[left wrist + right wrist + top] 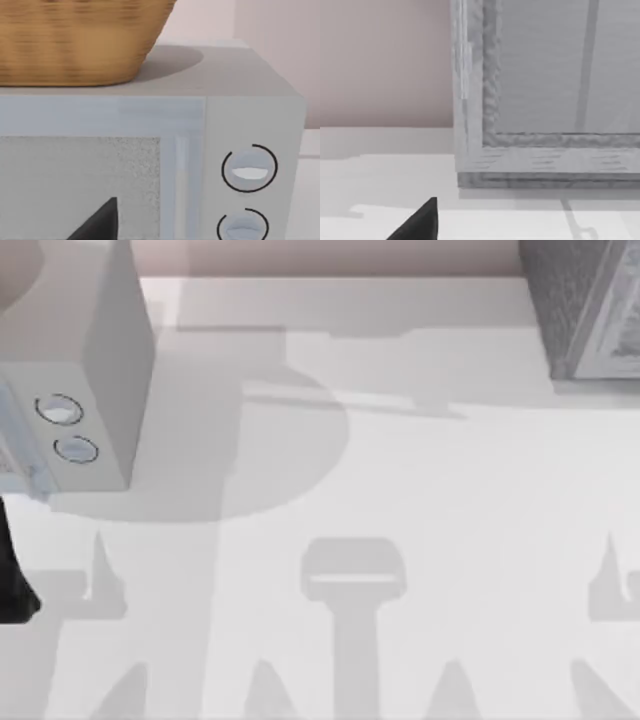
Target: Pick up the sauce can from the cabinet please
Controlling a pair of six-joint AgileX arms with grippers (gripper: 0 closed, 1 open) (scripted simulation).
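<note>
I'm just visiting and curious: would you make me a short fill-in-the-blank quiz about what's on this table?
1. The light grey box on the table's left has ____ round dials on its front.
2. On top of that box sits a woven ____.
3. The dark speckled cabinet stands at the table's far ____ corner.

Missing words: two; basket; right

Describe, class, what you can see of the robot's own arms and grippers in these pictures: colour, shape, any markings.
Little is visible. Each wrist view shows one matte black, pointed wedge: the left gripper's fingertip before the light grey box with two round dials, the right gripper's fingertip before the cabinet. The top view shows a black part of the left arm. No cables or markings show.
</note>
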